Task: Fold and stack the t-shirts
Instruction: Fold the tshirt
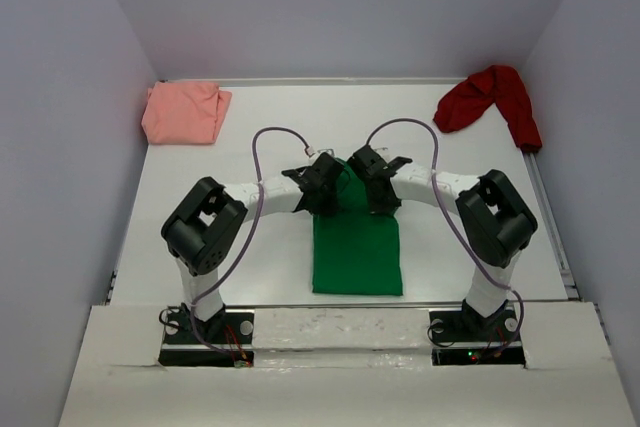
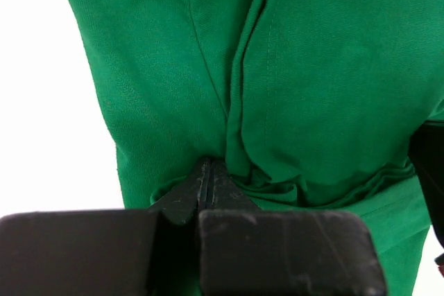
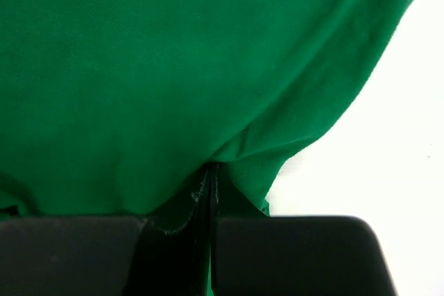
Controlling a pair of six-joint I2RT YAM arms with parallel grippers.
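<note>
The bright green t-shirt lies in a long folded strip in the middle of the table, running toward the near edge. Both grippers meet over its far end. My left gripper is shut on the green cloth, which bunches in folds round its tips. To its right, my right gripper is shut on the same shirt, whose edge drapes over its tips. A salmon-pink t-shirt sits folded at the far left. At the far right a dark red t-shirt lies crumpled.
White walls close in the table on the left, back and right. A white board spans the near edge above the arm bases. Purple cables arch over both arms.
</note>
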